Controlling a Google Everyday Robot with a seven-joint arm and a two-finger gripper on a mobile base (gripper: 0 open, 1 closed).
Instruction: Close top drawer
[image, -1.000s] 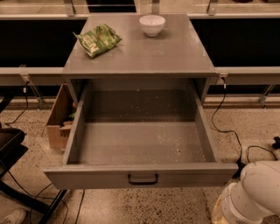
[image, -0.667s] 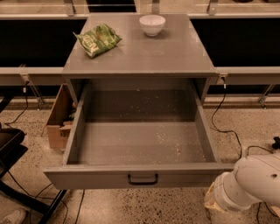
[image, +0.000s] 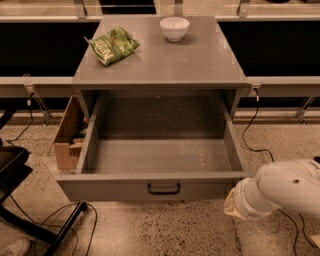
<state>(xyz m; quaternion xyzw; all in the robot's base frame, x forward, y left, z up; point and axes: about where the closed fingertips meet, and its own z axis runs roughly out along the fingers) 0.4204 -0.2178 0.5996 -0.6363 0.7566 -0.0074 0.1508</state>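
The top drawer (image: 160, 155) is pulled far out of the grey cabinet (image: 160, 65). Its inside is grey and crumb-speckled, and holds nothing else. Its plain front (image: 110, 190) faces me, with a black bar handle (image: 163, 189) at the centre. My white arm (image: 280, 192) comes in from the lower right. Its front end, where the gripper (image: 231, 204) is, sits just below the drawer front's right corner, low near the floor. The fingers themselves do not show.
A green snack bag (image: 112, 46) and a white bowl (image: 174, 28) sit on the cabinet top. An open cardboard box (image: 67, 135) stands left of the drawer. A black chair base (image: 20, 200) and cables lie on the floor at the lower left.
My arm has moved left and up from the lower right corner toward the drawer front's right corner. The drawer has moved partway back in.
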